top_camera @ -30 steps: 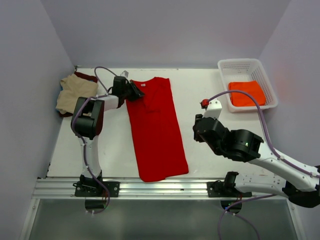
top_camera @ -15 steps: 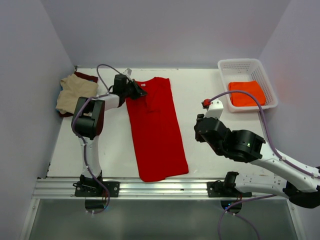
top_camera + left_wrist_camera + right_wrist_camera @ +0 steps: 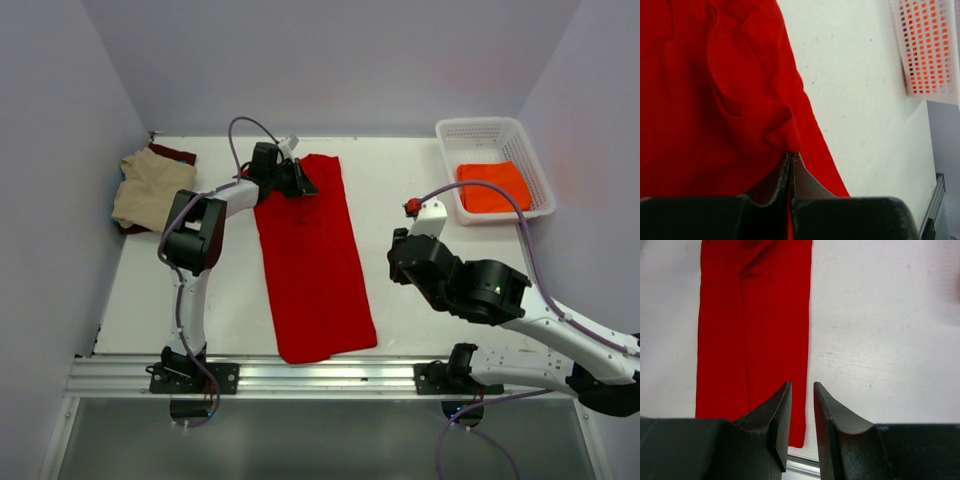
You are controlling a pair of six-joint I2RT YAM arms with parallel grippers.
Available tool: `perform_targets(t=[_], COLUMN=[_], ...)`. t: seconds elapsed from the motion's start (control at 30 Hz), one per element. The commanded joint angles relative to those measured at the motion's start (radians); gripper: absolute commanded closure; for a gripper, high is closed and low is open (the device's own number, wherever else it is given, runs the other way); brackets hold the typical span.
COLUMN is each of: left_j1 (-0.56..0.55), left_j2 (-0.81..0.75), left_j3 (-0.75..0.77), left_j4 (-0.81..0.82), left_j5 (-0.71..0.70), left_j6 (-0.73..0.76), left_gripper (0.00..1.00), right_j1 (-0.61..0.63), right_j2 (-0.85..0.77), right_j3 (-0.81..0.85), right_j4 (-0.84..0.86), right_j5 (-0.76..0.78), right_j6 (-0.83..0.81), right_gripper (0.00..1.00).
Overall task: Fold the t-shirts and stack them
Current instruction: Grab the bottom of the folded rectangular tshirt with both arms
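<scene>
A bright red t-shirt (image 3: 315,260) lies lengthwise as a long strip in the middle of the table, its collar end far from me. My left gripper (image 3: 791,152) is at that far end, shut on a pinched fold of the red cloth (image 3: 715,100); the cloth bunches up just past the fingertips. My right gripper (image 3: 802,390) hovers to the right of the shirt's long edge (image 3: 755,315), open a narrow gap with nothing in it. A tan tee (image 3: 150,185) sits crumpled at the far left on a dark maroon one (image 3: 178,154). An orange tee (image 3: 492,186) lies folded in the basket.
A white mesh basket (image 3: 495,123) stands at the far right corner, and its wall (image 3: 930,45) also shows in the left wrist view. A metal rail (image 3: 300,375) runs along the table's near edge. Walls close in on both sides and at the back.
The left gripper closed on the red shirt's far left part and carried it rightward over the shirt, but the top is still about as wide. The right arm has hardly moved.
</scene>
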Motion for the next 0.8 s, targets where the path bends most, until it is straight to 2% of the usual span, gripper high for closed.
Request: perform_targets(t=[0.0,0.03,0.17,0.23,0.33,0.57,0.67,0.77], left_j1=[0.004,0.002,0.001,-0.001,-0.01,-0.042,-0.05,-0.063], left_j2=[0.021,0.019,-0.014,-0.047,-0.068,-0.047,-0.048,-0.034], left_j3=[0.027,0.019,-0.048,-0.106,-0.143,-0.107,-0.104,-0.067], left_j4=[-0.086,-0.124,-0.106,-0.024,0.071,0.03,0.029,-0.02], left_j5=[0.025,0.027,0.041,0.071,0.146,0.246,0.266,0.288], left_j6=[0.061,0.064,0.072,0.068,0.08,0.15,0.169,0.204], left_gripper=[1.0,1.0,1.0,0.98,0.9,0.89,0.83,0.71], right_j1=[-0.003,-0.001,-0.003,-0.003,-0.003,-0.003,-0.001,-0.001], right_j2=[-0.021,-0.02,-0.014,-0.009,0.002,0.008,0.008,0.012], right_j3=[0.013,0.013,0.013,0.014,0.016,0.011,0.007,0.008], right_j4=[0.011,0.011,0.011,0.016,0.019,0.023,0.023,0.023], right_j5=[0.046,0.047,0.049,0.046,0.04,0.044,0.046,0.047], right_j6=[0.0,-0.001,0.0,0.0,-0.001,-0.001,0.0,-0.001], right_gripper=[0.71,0.71,0.67,0.66,0.65,0.65,0.64,0.62])
